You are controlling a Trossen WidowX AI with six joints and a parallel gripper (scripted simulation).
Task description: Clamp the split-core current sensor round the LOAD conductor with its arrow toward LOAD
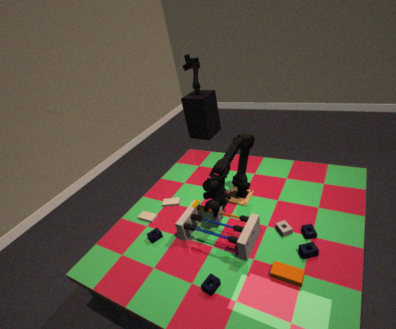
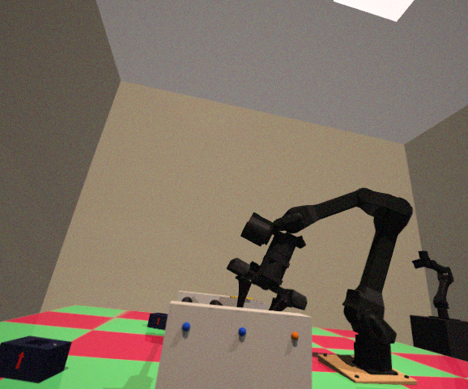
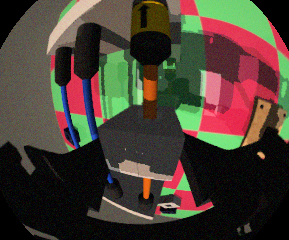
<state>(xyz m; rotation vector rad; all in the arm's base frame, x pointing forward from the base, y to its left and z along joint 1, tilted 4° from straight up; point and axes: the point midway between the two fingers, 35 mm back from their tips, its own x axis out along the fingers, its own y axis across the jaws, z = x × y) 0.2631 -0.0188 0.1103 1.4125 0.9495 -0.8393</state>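
Squeezing evenly is the way to latch it: the fingers stand fairly wide, gripping the dark-grey split-core sensor. Keep the orange conductor centred.

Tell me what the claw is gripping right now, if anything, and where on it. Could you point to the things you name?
The dark sensor (image 3: 141, 142), held by its two opposite outer sides, with the claw (image 1: 214, 209) (image 2: 257, 307) (image 3: 146, 134) straddling the orange wire (image 1: 231, 214) (image 3: 150, 90).
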